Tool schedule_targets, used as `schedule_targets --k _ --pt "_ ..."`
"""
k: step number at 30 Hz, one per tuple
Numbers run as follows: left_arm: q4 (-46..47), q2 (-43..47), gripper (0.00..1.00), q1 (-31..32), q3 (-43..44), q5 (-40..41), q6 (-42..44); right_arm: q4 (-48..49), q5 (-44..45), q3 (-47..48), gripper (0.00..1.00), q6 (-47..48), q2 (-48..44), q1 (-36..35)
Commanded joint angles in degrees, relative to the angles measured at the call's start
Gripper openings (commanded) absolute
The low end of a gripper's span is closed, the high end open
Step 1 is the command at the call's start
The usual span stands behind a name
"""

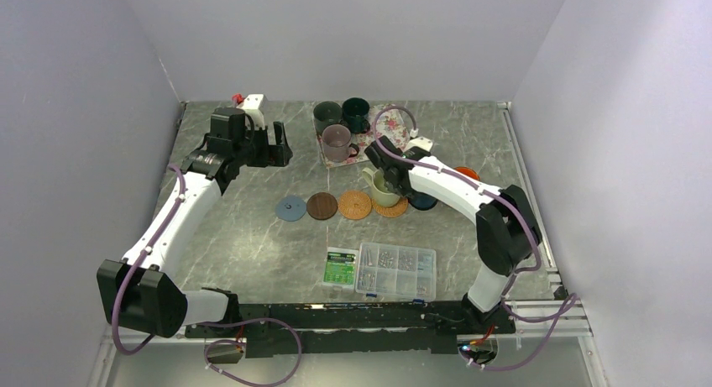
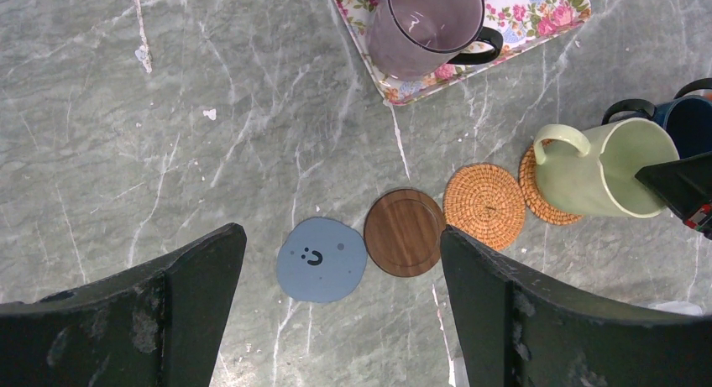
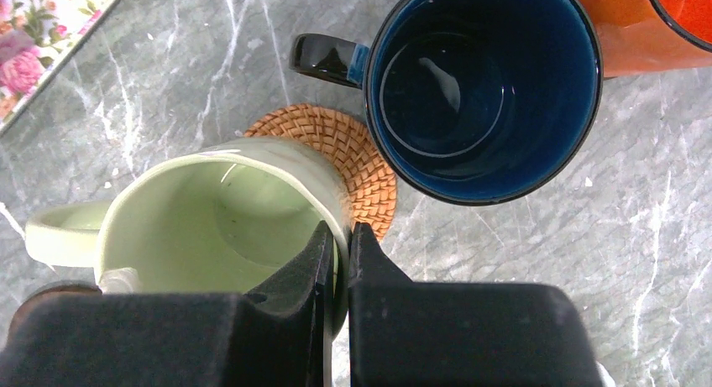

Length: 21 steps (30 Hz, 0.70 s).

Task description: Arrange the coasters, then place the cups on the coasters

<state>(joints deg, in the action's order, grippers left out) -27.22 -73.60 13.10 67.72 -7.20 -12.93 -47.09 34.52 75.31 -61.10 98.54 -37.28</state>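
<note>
Jaws: R gripper (image 3: 337, 240) pinching pale-green cup (image 3: 210, 223) rim over woven coaster (image 3: 357, 156); L gripper (image 2: 340, 240) wide, empty.

Grey marbled counter (image 1: 252, 227) carrying a row of round coasters: light blue coaster (image 1: 290, 208), dark brown coaster (image 1: 321, 206), woven tan coaster (image 1: 354, 205), second woven coaster (image 2: 536, 199). Floral tray (image 2: 546, 13) behind the row. Clear screw box (image 1: 396, 270) and green packet (image 1: 340, 267) at the front.

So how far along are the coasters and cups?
Done: blue coaster, brown coaster and two woven coasters lie in a row. In hand: the right gripper holds the green cup by its rim over the end woven coaster. Left: three cups wait on the tray; navy cup and orange cup stand beside the row, no coaster visible under them. The left gripper hangs open.
</note>
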Motion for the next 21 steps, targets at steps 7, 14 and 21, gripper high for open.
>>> schedule_targets --k 7,14,21 --pt "1.73 0.39 0.92 -0.09 0.30 0.04 0.20 3.93 1.96 -1.25 0.00 0.79 -0.27 0.34" --pt "1.74 0.32 0.92 -0.09 0.30 -0.01 0.27 4.68 1.80 -2.37 0.00 1.66 -0.36 0.78" --pt "1.82 0.14 0.92 -0.09 0.30 -0.28 0.19 5.26 2.12 -3.16 0.00 2.58 -0.63 1.13"
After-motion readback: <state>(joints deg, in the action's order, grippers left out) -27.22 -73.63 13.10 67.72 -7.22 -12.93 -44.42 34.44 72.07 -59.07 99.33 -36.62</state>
